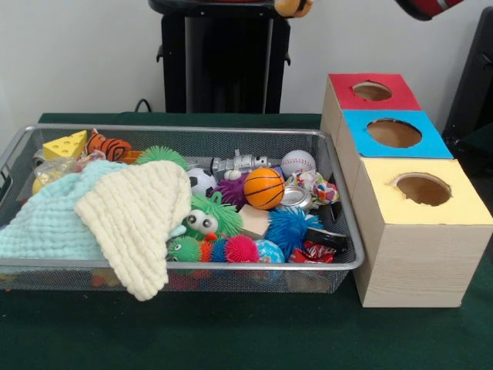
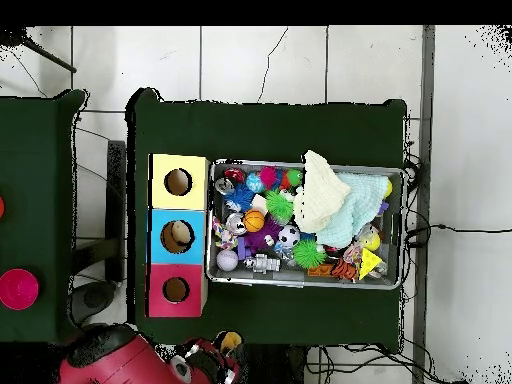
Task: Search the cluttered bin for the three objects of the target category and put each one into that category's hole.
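Seen from above: gripper (image 2: 222, 350) at the picture's bottom edge, beside the red arm, off the table's (image 2: 290, 130) near side and outside the bin (image 2: 300, 284). Jaws not plainly visible. Judged closed around a small brown plush toy (image 2: 229, 341), since in the front view that toy (image 1: 293, 6) hangs in the air at the top edge, above everything on the table. Red-topped hole (image 2: 176, 290) close by, up and slightly left of the jaws in the overhead view, in the box of the three that sits nearest the robot's base. In the front view, the same hole (image 1: 372, 91) down and to the right of the hanging toy. Coming move likely a short carry across to that opening, then a drop. Blue-topped hole (image 2: 177, 236) just beyond the red one, so overshooting would put the toy in the wrong box. Bin packed with balls and spiky toys, half covered by a cream cloth (image 1: 139, 223) and a mint cloth (image 1: 46, 223). Orange striped plush (image 1: 108, 145) at the far left corner, possibly another target.
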### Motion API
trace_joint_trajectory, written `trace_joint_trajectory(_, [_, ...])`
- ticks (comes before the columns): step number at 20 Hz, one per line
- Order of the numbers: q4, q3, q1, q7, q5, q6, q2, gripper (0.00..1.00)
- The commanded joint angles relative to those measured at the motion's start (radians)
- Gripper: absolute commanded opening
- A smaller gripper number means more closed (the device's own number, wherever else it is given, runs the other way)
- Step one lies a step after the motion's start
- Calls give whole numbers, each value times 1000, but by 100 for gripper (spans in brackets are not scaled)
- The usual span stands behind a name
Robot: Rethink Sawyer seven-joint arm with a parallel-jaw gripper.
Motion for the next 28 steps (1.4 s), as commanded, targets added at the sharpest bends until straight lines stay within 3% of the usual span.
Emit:
trace_joint_trajectory(1, [-82,-21,-15,295,85,-145,33,0])
trace_joint_trajectory(7, [-17,-162,-92,295,110,-233,98,0])
trace_joint_trajectory(12, [-14,-160,-90,299,116,-244,95,0])
trace_joint_trajectory(18, [-6,-108,-75,308,119,-248,73,0])
trace_joint_trajectory(22, [-16,-20,-42,320,112,-203,36,0])
trace_joint_trajectory(28, [15,19,-43,333,117,-185,26,0])
